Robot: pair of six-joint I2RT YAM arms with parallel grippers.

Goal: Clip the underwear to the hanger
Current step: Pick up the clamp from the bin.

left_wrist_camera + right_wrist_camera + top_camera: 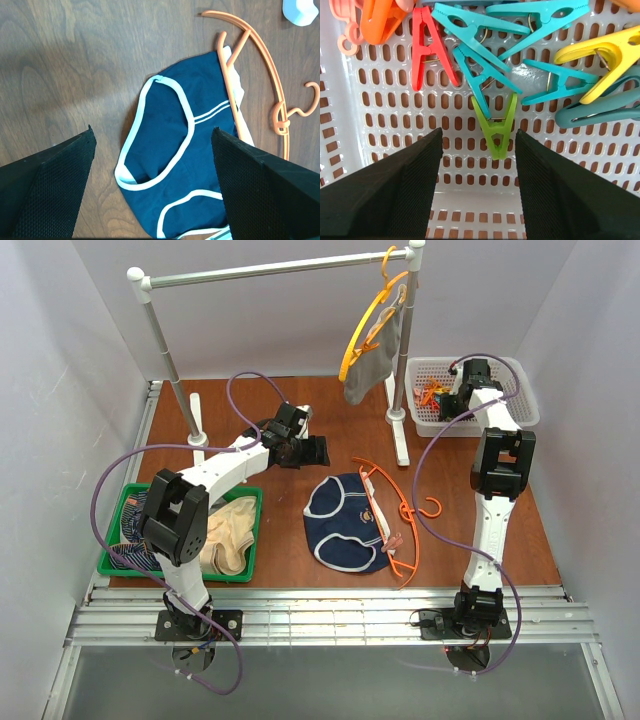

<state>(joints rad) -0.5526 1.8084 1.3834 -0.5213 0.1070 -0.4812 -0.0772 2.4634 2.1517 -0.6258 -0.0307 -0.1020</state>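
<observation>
Near the middle of the brown desk (280,572): the underwear (345,523), navy blue with white edges, spread out flat. Seen from the left wrist as well (175,165), with two thin white stripes on the cloth.

Just to its right: the hanger (403,510), thin and red-orange, lying flat on the desk, one side resting over the right edge of the underwear, hook pointing right. Same hanger from the left wrist (281,119), touching the cloth along that edge. Clipped on at the near end by a pink peg.

Left fingers (300,445): above the desk, a little to the left of the underwear. From the wrist (55,190): spread very wide, nothing between them, looking down at the blue cloth.

Right fingers (470,375): down inside the white basket (525,390) at the far right of the desk. From the wrist (395,195): partly apart, holding nothing. Right at the tips: a green peg (495,131), lying in the gap, touching neither finger as far as can be seen. Farther back in the basket (395,100): a red peg (427,50), some teal pegs (480,70) and a yellow peg (600,55).

Far left of the desk: a green tray (250,540) with beige underwear (232,535) inside.

At the back: a rail (270,270) with a yellow-orange hanger (365,325) and grey underwear (368,370) hanging from it.
</observation>
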